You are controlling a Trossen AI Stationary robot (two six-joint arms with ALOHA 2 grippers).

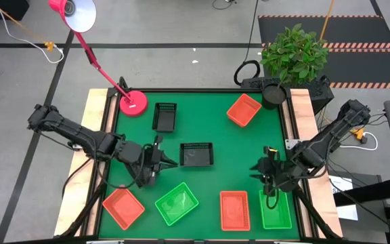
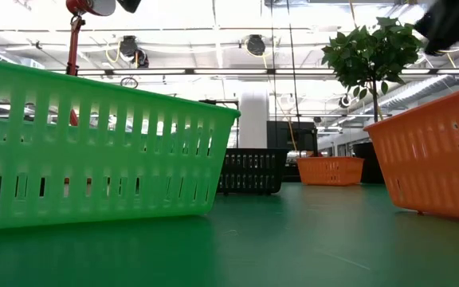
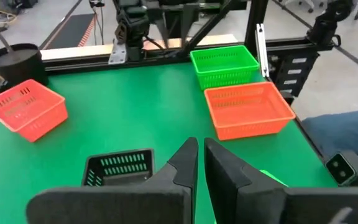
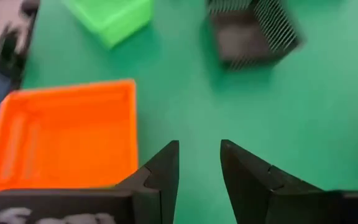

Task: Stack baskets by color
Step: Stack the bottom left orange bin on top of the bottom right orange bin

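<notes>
Several baskets rest on their bases on the green table. Two black baskets sit mid-table (image 1: 164, 116) (image 1: 196, 154). One orange basket (image 1: 243, 110) is at the far right, and two more (image 1: 122, 207) (image 1: 234, 210) are along the near edge. Two green baskets (image 1: 177, 203) (image 1: 275, 209) also stand near the front. My left gripper (image 1: 164, 161) (image 3: 199, 144) hovers shut just left of the middle black basket (image 3: 120, 167), touching nothing. My right gripper (image 1: 271, 177) (image 4: 199, 146) hangs open above the table by the right green basket's far end, with nothing between its fingers.
A pink lamp base (image 1: 134, 103) stands at the far left, its arm reaching out past the table. A potted plant (image 1: 293, 54) and a black pot (image 1: 273, 93) are at the far right corner. The middle black basket stands between the two grippers.
</notes>
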